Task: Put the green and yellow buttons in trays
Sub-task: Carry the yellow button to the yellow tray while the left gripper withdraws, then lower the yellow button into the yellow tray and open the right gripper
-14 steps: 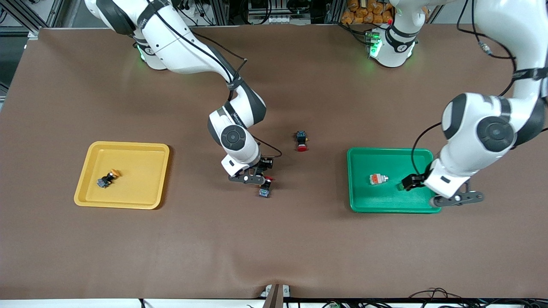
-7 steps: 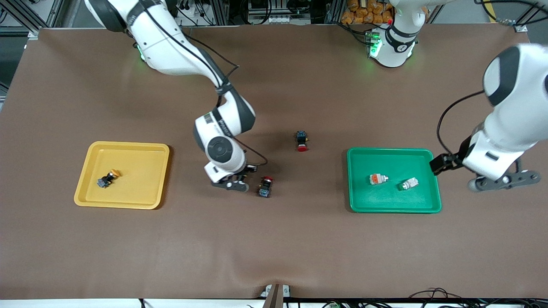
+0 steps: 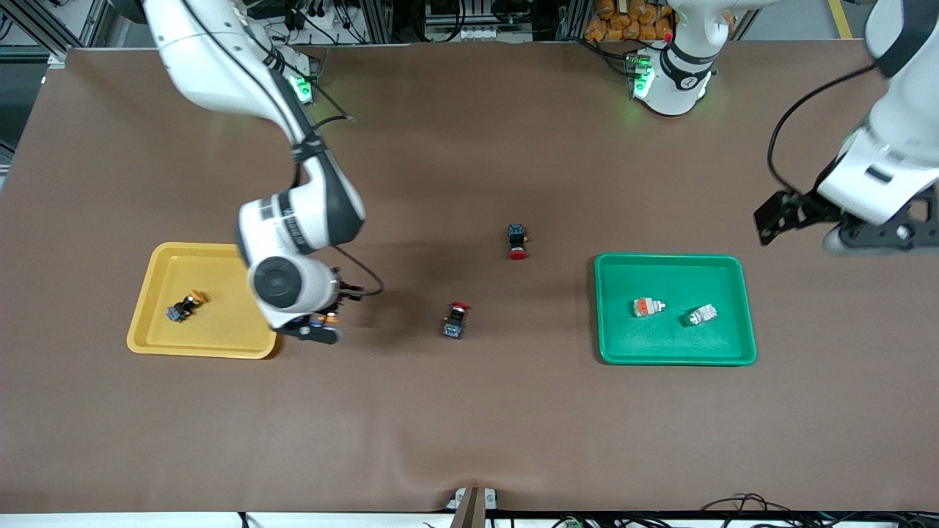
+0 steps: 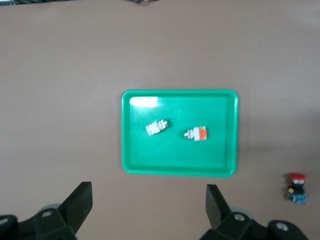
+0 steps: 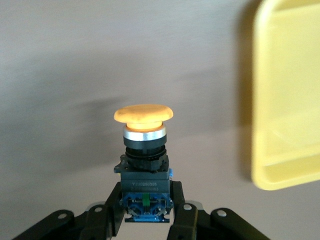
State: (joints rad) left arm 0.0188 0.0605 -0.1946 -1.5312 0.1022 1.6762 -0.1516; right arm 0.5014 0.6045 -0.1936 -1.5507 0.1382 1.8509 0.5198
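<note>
Currently right gripper (image 5: 146,212) is pinching a yellow-cap button (image 5: 144,150) by its dark body between the fingers (image 5: 111,210), cap pointing away, just beside the yellow tray (image 3: 150,334). That tray is holding one yellow button (image 3: 183,305). Left gripper (image 4: 149,206) is hanging spread wide above the green tray (image 4: 180,169), which is holding two green buttons (image 4: 157,127). In the front view the right fingers are mostly hidden under the wrist.

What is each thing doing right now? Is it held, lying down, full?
Right pincer: shut on a yellow button, beside the yellow tray.
Left pincer: open, holds nothing.
Yellow tray: one yellow button lying inside.
Green tray: two green buttons lying inside.
Two red buttons: on the table.
</note>
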